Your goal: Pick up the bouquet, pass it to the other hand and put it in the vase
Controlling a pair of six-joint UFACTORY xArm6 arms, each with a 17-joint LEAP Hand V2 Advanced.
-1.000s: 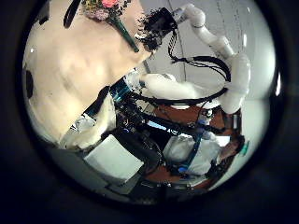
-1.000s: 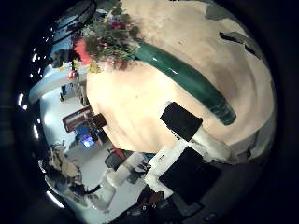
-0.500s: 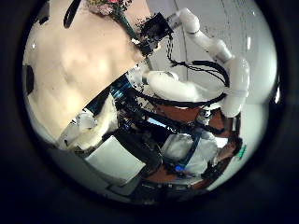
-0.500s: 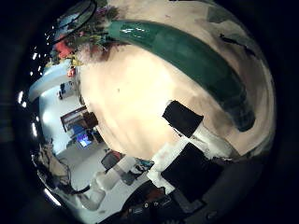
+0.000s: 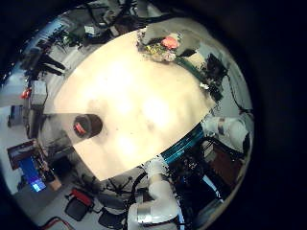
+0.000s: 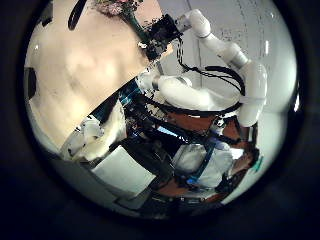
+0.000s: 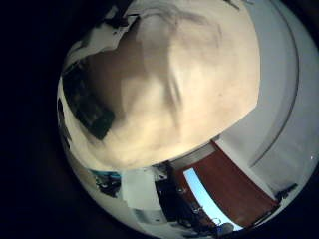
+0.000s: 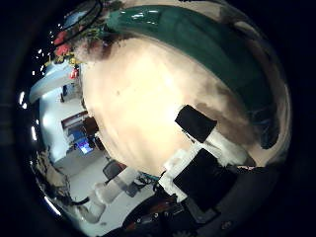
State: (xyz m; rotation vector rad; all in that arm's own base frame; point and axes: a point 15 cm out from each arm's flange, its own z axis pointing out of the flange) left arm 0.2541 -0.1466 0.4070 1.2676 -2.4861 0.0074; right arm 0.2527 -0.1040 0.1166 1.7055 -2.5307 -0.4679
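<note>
The bouquet of pink and white flowers with a green wrapped stem (image 5: 161,46) lies on the straight-edged pale table (image 5: 134,96), close under the right robot hand (image 5: 213,75). Whether either robot hand's fingers are curled cannot be told. A dark cylindrical vase (image 5: 87,126) stands well apart.

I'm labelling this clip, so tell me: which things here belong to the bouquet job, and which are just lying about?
Job: bouquet; vase, standing on the table; right hand, by the bouquet's stem.
Lying about: things such as a lit screen and chairs, out beyond the table.
</note>
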